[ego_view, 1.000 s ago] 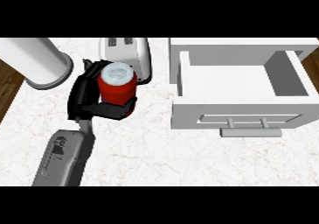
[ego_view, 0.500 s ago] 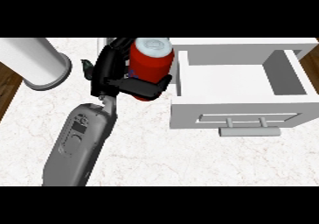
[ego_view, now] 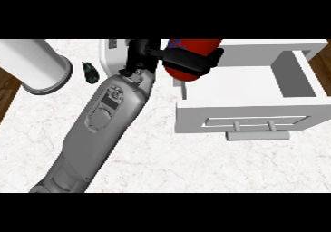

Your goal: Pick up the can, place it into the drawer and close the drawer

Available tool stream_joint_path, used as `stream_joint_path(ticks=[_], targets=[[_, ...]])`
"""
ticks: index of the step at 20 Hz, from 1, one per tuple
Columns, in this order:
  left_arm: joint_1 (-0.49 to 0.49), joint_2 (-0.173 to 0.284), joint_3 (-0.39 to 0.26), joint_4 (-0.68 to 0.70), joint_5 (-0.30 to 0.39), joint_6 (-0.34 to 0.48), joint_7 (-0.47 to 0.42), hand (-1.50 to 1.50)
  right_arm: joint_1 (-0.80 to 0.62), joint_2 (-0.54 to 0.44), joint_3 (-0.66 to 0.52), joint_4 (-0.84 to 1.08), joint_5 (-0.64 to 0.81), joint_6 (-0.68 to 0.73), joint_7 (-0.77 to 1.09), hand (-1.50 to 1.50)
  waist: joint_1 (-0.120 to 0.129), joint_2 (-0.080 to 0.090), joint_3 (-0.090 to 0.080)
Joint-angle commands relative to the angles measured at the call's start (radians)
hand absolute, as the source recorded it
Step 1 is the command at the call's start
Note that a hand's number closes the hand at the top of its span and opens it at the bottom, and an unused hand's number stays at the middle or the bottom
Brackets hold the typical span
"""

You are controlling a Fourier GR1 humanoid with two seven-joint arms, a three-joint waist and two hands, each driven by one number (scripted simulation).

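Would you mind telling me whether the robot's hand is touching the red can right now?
Touching. The head view shows the left hand with its black fingers curled round the red can, carrying it above the left edge of the open drawer.

A long grey forearm with a rounded casing and a dark inset panel ends in a black hand.

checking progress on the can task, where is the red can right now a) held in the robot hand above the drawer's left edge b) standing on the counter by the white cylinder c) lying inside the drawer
a: the robot hand is curled round the red can over the open drawer's left edge.
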Motion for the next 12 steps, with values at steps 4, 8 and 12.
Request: stream_joint_path(ticks=[4,8,12], targets=[[-0.245,0.0,-0.005,0.216,0.05,0.071,0.003,1.5,-0.022,-0.027,-0.036,0.009,-0.045,0.022,0.022,-1.5,-0.006,0.001,0.0],[-0.299,0.0,-0.049,0.267,0.121,0.099,0.02,1.5,-0.054,-0.029,-0.035,0.003,-0.037,0.003,0.058,-1.5,-0.003,0.0,0.0],[-0.395,0.0,-0.057,0.461,0.186,0.113,-0.07,1.5,-0.068,-0.031,-0.039,0.025,-0.031,0.0,0.055,-1.5,-0.021,0.006,0.001]])
